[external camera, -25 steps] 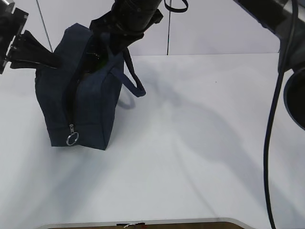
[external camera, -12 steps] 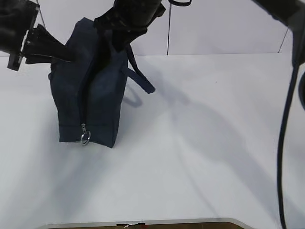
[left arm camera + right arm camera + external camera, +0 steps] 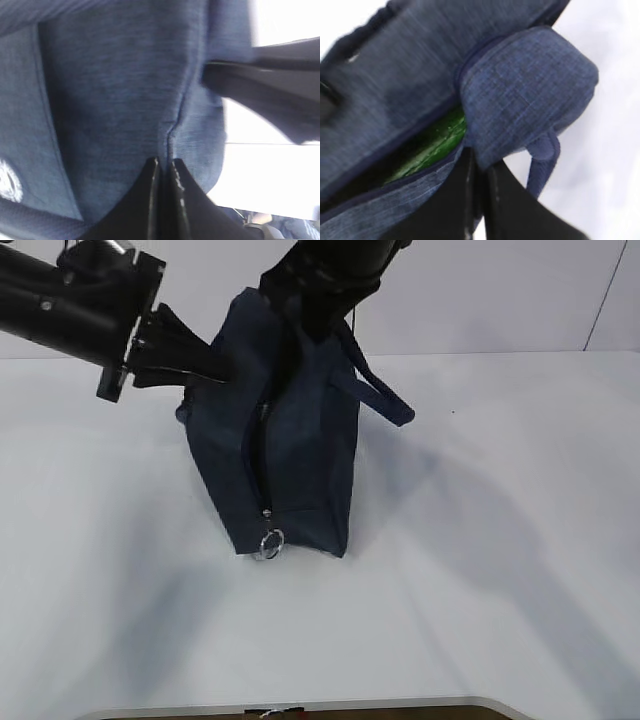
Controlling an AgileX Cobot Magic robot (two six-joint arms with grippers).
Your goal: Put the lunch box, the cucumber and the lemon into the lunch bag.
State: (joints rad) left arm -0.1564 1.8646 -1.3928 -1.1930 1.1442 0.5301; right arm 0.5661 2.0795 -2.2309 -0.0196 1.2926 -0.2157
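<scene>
Both arms grip the lunch bag [image 3: 290, 450] at its top, one from each side.

The left gripper [image 3: 215, 368] reaches in level from the left, jaws pressed together on a fold of the bag's fabric; the right gripper [image 3: 305, 325] comes down from above, pinching the rim by a strap handle [image 3: 380, 395]. The bag stands tilted on the white table [image 3: 500, 520], its silver ring pull [image 3: 270, 543] low on the near end. Through the opening, the cucumber [image 3: 432, 142] lies inside.

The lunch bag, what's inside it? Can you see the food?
Through the gap in the lunch bag, the right wrist view shows a bit of the green cucumber. The fabric covers the rest, so the lemon and lunch box cannot be seen.
</scene>
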